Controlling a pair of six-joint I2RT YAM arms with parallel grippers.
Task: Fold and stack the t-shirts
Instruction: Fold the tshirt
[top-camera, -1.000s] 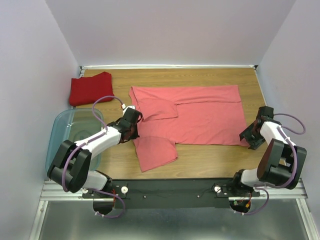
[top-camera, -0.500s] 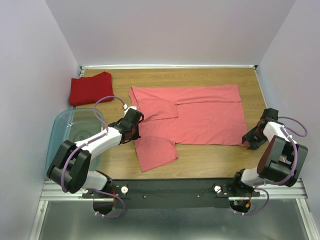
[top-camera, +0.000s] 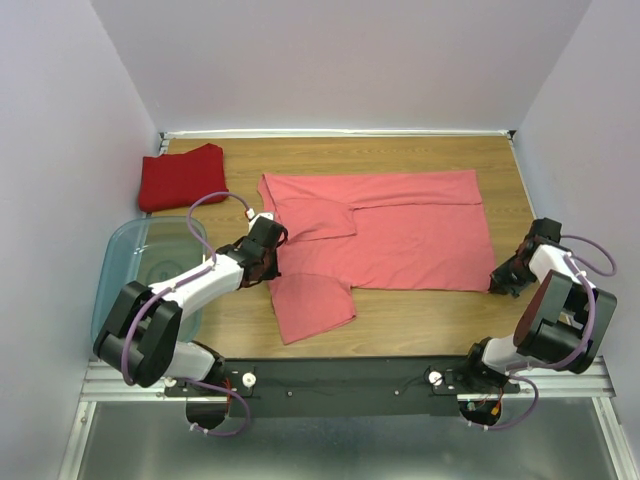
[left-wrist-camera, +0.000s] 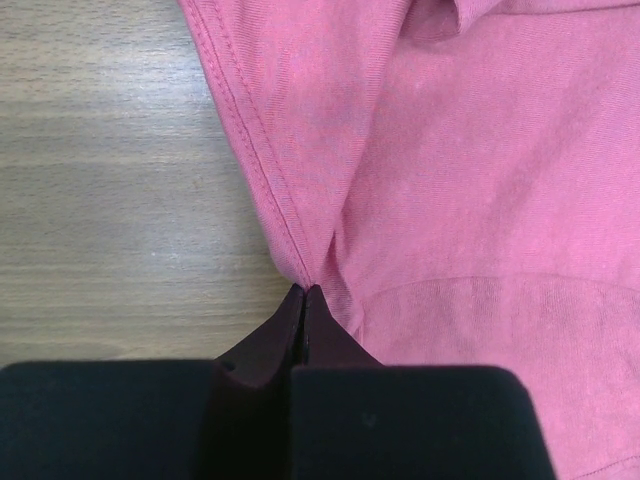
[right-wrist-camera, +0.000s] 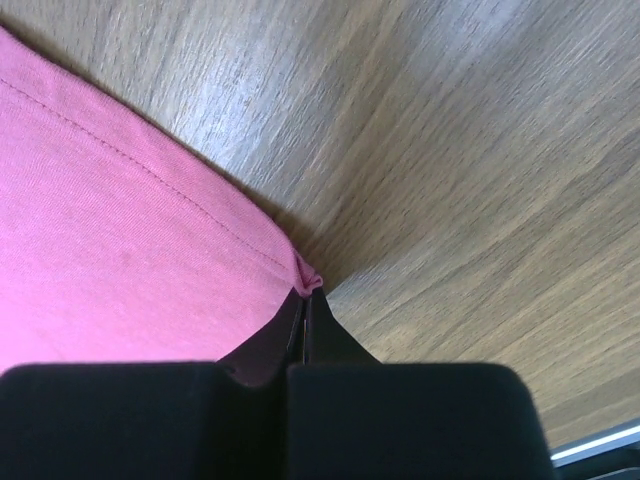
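found salmon-pink t-shirt (top-camera: 400, 235) spread flat mid-tabletop (top-camera: 420, 320). noted left end effector (left-wrist-camera: 303, 293) clamped tight on its underarm seam, right end effector (right-wrist-camera: 306, 290) clamped tight on its hem corner. located deep red t-shirt (top-camera: 180, 177) folded far left; cannot make out its layers. observed bin (top-camera: 120, 265) partly hidden behind left arm.

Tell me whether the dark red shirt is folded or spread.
Folded: the dark red shirt sits as a small compact bundle, no sleeves out.

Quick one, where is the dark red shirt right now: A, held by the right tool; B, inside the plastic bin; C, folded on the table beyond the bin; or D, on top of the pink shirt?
C: the dark red shirt lies folded on the table at its far left, beyond the bin and apart from the pink shirt.
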